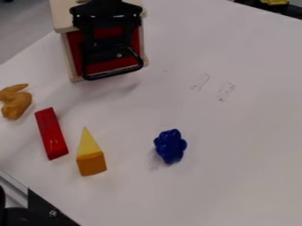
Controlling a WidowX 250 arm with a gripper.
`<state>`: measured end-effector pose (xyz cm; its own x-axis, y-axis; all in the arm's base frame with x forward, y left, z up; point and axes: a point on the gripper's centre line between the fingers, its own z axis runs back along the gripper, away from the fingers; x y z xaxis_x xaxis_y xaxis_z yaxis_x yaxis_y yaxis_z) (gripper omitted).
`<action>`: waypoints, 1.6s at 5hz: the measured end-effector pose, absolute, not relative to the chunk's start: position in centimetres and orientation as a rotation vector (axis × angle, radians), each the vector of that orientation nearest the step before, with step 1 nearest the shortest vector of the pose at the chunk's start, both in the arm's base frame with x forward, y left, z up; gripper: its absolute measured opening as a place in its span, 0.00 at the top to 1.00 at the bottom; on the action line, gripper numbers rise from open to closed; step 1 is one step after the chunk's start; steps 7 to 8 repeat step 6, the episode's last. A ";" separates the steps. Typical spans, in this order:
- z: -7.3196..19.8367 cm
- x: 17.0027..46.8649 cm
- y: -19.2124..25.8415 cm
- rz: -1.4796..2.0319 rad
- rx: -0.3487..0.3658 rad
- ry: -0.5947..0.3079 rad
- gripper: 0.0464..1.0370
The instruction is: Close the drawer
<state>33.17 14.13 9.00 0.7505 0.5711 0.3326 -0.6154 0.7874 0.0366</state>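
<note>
At the upper left, the black gripper [111, 49] hangs down in front of a small pale wooden cabinet [61, 16]. The drawer [75, 46] shows as a red area edged with pale wood, below the cabinet's top. The gripper's black parts cover the middle of the red area, and a rounded black bar crosses its lower edge. How far out the drawer stands is hard to judge behind the gripper, and contact between the two cannot be made out.
On the white table [236, 132] lie a brown curved object [16, 103], a red block [51, 133], a yellow wedge [87, 143] against an orange block [91, 163], and a lumpy blue object [170, 146]. A metal rail and black bracket [48, 212] occupy the lower left corner.
</note>
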 end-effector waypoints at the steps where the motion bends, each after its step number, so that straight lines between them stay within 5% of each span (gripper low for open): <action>1: 9.0 33.2 14.2 0.652 0.150 -0.315 0.04; 5: 16.6 28.9 9.7 0.619 0.061 -0.319 0.04; 8: 17.0 28.8 9.7 0.610 0.062 -0.323 0.04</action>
